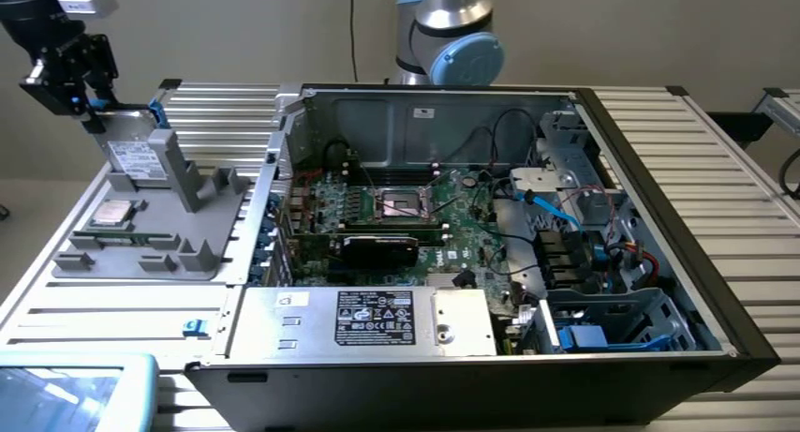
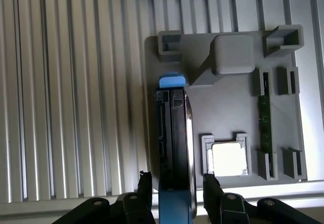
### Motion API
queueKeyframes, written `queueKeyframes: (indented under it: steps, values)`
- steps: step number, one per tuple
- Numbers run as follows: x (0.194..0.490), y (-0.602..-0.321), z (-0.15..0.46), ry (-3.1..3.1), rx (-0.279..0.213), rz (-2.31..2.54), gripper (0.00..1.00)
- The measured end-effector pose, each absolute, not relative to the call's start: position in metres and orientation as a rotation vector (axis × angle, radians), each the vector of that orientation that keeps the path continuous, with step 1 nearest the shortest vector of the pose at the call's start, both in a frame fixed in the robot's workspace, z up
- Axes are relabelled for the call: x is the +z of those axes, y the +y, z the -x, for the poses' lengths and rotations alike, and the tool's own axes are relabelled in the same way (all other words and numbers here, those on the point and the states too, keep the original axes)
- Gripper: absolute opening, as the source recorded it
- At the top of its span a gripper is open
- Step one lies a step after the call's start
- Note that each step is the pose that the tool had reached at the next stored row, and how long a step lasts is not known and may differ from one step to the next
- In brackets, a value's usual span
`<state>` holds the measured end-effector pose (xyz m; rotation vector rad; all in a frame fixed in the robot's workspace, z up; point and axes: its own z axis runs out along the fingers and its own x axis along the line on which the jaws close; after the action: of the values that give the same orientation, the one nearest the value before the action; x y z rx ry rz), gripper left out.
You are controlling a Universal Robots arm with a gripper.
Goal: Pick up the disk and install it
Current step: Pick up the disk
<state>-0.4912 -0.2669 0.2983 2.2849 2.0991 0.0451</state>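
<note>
The disk [image 1: 131,156] stands on its edge in a slot of a grey plastic holder [image 1: 163,235] that lies on the ribbed metal bench [image 1: 700,160], at the exterior view's left, just beside the open computer case [image 1: 675,198]. Its white label faces the camera in that view.

The pincer [image 1: 90,113] hangs at the disk's upper left corner, close over its top edge. From the wrist view the pincer [image 2: 174,186] stands half open. One black finger [image 2: 145,186] is on each side of the disk [image 2: 174,127], and a thin gap shows between each finger and the disk's sides, so the disk is straddled but not clamped. The disk's blue rail [image 2: 171,81] shows at its far end and again between the fingers.

In the same holder [image 2: 223,112] a small square silver chip [image 2: 228,159] lies flat in its own pocket near the disk, and a green memory stick [image 2: 264,122] sits on edge in a narrow slot further over.

Inside the case the green main board is laid bare, with a grey box bearing a black-and-white sticker [image 1: 362,320] along the near side. The arm's base [image 1: 444,29] rises behind the case.
</note>
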Motion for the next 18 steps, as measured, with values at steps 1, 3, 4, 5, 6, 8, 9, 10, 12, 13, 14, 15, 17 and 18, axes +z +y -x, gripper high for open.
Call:
queueKeyframes:
  steps: [1,3,4,5,6,8,9,10,12,13,14,15,17,18]
  values:
    - [0.298,-0.2668,0.4911,2.1,0.048,-2.286,0.53]
    - [0.2976,-0.2667,0.4913,2.101,0.05,-2.287,0.53]
    - [0.2975,-0.2667,0.4913,2.101,0.051,-2.287,0.53]
    - [0.2976,-0.2667,0.4914,2.101,0.05,-2.287,0.53]
    - [0.2976,-0.2667,0.4914,2.101,0.05,-2.287,0.53]
    - [0.2976,-0.2667,0.4914,2.101,0.05,-2.287,0.53]
    - [0.2976,-0.2668,0.4914,2.102,0.049,-2.288,0.53]
    - [0.2976,-0.2668,0.4915,2.102,0.049,-2.288,0.53]
    - [0.2974,-0.2667,0.4915,2.103,0.045,-2.29,0.53]
    - [0.2973,-0.2667,0.4915,2.104,0.043,-2.291,0.53]
    - [0.2974,-0.2667,0.4915,2.105,0.041,-2.291,0.53]
    - [0.2973,-0.2667,0.4916,2.106,0.039,-2.292,0.53]
    - [0.2972,-0.2667,0.4916,2.107,0.037,-2.293,0.53]
    - [0.2971,-0.2667,0.4917,2.107,0.036,-2.294,0.53]
